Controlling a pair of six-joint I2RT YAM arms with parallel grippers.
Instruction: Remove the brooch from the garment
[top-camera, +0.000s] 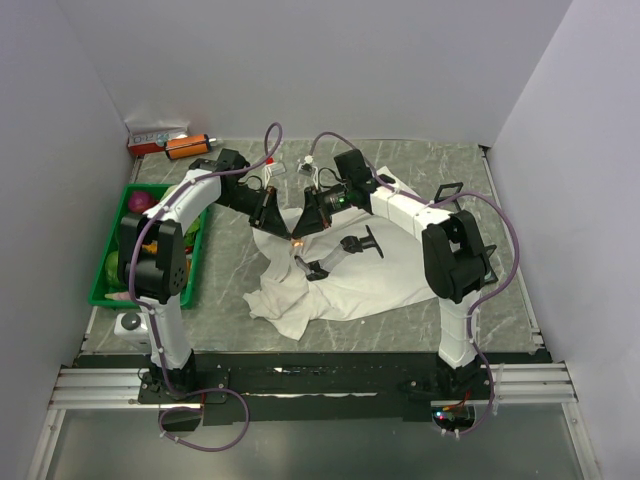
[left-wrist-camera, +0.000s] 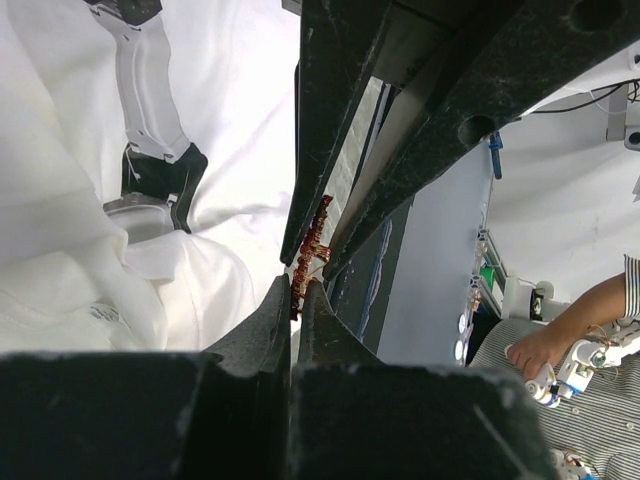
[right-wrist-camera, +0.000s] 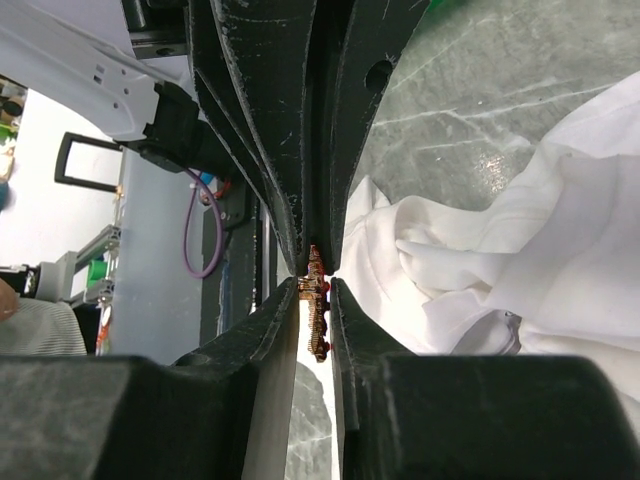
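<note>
The brooch is a tiny orange-gold piece with red stones, held in the air over the far edge of the white garment. My left gripper and right gripper meet tip to tip on it. In the left wrist view my left gripper is shut on one end of the brooch. In the right wrist view my right gripper pinches the brooch edge-on, with the left fingers closed on its upper end. No cloth shows between the jaws.
A clear tube with black ends lies on the crumpled garment. A green basket with fruit stands at the left. An orange-and-black cylinder and a white box sit at the back left.
</note>
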